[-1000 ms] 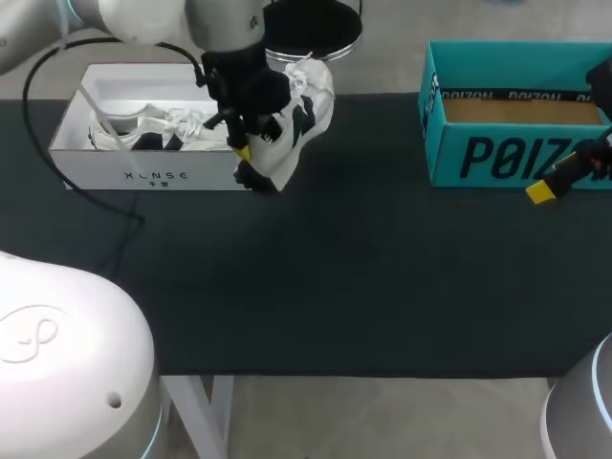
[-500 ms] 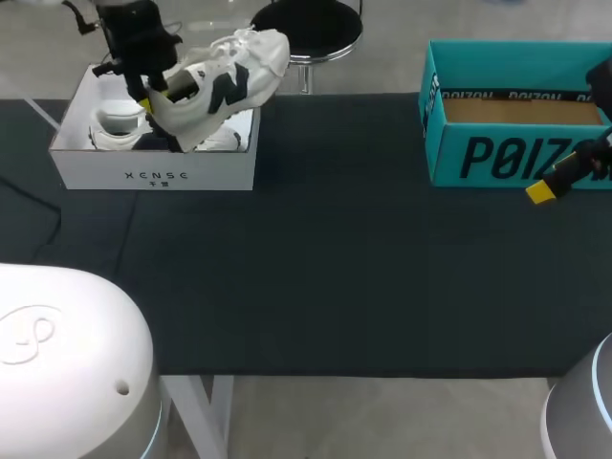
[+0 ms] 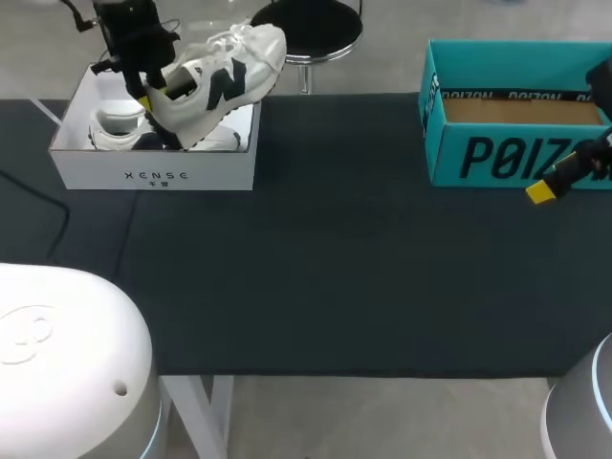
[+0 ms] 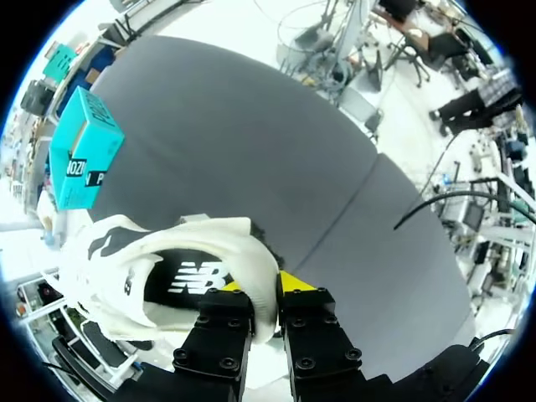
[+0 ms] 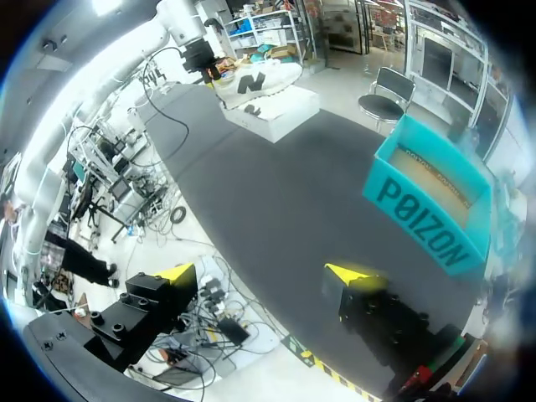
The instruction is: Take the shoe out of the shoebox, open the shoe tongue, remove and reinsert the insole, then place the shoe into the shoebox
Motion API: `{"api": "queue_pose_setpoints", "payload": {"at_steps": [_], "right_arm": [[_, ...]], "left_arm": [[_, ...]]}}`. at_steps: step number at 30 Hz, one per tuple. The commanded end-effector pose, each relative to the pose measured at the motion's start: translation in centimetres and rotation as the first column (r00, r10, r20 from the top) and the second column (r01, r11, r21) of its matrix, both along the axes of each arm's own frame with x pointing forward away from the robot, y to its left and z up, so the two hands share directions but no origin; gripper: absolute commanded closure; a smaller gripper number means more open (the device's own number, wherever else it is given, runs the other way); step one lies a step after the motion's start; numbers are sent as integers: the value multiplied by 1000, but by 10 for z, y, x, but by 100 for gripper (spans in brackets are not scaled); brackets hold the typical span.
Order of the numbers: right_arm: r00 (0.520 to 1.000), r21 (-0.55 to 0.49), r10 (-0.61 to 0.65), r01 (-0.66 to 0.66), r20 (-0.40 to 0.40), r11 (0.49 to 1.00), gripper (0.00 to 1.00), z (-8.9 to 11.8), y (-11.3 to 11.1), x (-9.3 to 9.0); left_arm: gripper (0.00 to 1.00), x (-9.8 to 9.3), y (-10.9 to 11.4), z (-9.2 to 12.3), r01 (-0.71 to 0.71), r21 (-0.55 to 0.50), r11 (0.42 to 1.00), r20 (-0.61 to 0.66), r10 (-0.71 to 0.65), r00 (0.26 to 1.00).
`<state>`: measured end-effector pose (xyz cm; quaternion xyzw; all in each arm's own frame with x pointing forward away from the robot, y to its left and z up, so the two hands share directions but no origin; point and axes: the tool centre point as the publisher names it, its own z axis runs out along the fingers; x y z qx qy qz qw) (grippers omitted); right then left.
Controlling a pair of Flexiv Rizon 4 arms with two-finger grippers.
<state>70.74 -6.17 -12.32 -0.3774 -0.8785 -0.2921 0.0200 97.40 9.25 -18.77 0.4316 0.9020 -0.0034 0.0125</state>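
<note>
- The left gripper (image 4: 266, 289) is clamped on the heel rim of the white shoe (image 3: 225, 76), holding it tilted above the white shoebox (image 3: 153, 174), likely so that it clears the walls.
- The right gripper (image 5: 264, 274) hangs with its fingers apart beside the teal box (image 3: 507, 158), out of the way.

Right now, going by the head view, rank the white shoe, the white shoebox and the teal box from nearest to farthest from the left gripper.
1. white shoe, clamped in the left gripper itself.
2. white shoebox, directly under it at the table's far left.
3. teal box, across the table at its far right.
</note>
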Motion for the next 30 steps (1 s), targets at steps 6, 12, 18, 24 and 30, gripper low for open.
{"api": "queue_pose_setpoints", "payload": {"at_steps": [6,12,18,24,30], "right_arm": [[1000,-2,2,-2,-4,1000,0,0,1,3],[1000,-2,2,-2,-4,1000,0,0,1,3],[1000,-2,2,-2,-4,1000,0,0,1,3],[1000,-2,2,-2,-4,1000,0,0,1,3],[1000,-2,2,-2,-4,1000,0,0,1,3]], "left_arm": [[100,1,0,2,0,1,1000,1,0,1000],[100,19,19,9,165,-12,986,57,-164,985],[100,89,68,23,183,13,983,103,-183,978],[100,146,117,28,144,86,986,227,-160,961],[100,173,151,34,251,139,958,239,-278,930]]}}
